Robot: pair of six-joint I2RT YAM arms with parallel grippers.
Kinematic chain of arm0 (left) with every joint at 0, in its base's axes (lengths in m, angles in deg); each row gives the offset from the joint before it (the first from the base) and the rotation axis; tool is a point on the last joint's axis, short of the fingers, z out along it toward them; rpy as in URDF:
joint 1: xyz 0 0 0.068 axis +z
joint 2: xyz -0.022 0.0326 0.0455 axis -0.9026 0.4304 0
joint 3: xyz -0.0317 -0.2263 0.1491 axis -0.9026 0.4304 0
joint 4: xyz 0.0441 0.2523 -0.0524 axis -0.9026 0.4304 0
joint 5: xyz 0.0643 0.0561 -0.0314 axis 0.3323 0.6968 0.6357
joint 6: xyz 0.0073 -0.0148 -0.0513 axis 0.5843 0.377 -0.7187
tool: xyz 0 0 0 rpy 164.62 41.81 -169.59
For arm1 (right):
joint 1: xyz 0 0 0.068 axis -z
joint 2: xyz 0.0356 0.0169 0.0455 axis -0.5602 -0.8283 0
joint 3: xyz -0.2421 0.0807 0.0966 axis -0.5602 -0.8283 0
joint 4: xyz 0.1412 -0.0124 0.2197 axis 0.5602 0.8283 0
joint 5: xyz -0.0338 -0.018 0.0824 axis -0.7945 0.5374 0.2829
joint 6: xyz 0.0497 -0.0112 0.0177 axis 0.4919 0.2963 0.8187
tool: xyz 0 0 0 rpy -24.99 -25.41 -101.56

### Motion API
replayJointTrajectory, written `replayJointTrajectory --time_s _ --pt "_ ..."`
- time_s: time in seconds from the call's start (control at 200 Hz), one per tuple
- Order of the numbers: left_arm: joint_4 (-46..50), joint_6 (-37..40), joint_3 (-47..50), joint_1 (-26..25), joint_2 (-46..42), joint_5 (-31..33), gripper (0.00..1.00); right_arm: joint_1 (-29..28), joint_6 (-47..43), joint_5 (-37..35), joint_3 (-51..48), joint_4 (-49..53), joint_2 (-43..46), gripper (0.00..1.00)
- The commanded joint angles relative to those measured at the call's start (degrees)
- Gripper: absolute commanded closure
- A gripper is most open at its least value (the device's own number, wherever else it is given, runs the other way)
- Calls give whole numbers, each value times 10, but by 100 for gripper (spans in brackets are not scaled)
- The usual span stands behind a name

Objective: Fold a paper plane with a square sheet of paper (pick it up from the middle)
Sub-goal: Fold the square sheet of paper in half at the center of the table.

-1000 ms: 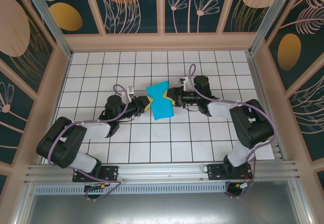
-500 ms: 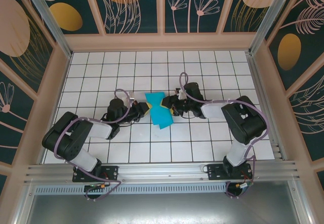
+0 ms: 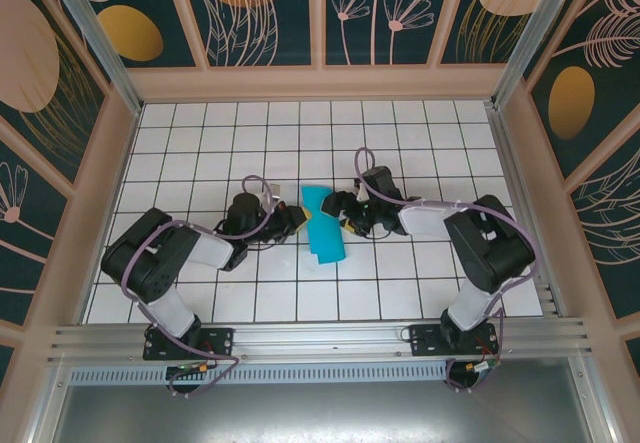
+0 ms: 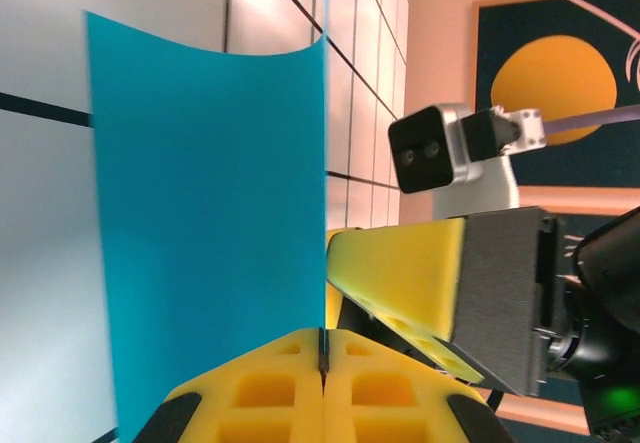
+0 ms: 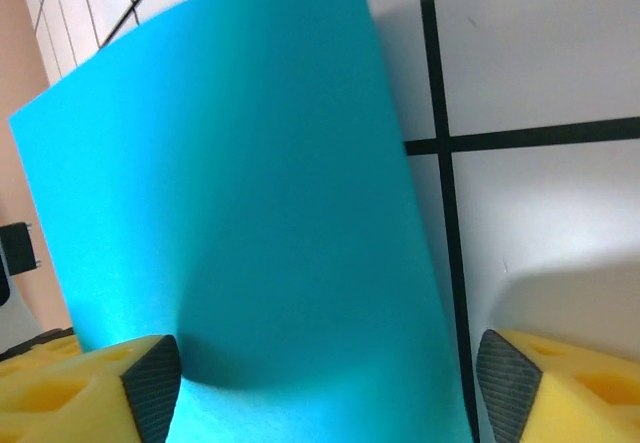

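While our left claw [image 4: 322, 348] pinches the paper [image 4: 210, 213] upright, our right claw [image 5: 320, 368] straddles it open, likely for creasing.

The two pincers sit nose to nose, and only the square sheet of paper [image 3: 322, 225] stands between them. In front of the left pincer [image 3: 296, 220] the way is blocked by the sheet, and just past it by the right pincer [image 3: 344, 218]. The left pads [image 4: 270, 393] are pressed together on the sheet's edge, so nothing fits between them. The right fingers [image 5: 560, 383] stand wide apart, but the bent sheet fills nearly all the gap. Out to the far side of each pincer the white table [image 3: 200, 133] lies bare. The walls [image 3: 112, 163] stand well apart from both.
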Motion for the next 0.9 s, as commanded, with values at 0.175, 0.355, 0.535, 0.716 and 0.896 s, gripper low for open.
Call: replayJointTrajectory --time_s 0.175,0.355,0.535,0.716,0.896 --pt "-6 13 -41 -34 48 21 100 44 -83 -10 -22 82 75 17" --pt "23 22 -49 -37 59 38 100 58 -156 32 -19 122 63 19" --pt "76 52 -71 -37 66 40 100 57 -174 52 7 136 24 25" --pt "121 78 -90 -37 67 45 100 56 -187 63 29 148 -8 32" --pt "121 78 -89 -37 75 45 100 54 -197 62 48 164 -28 38"
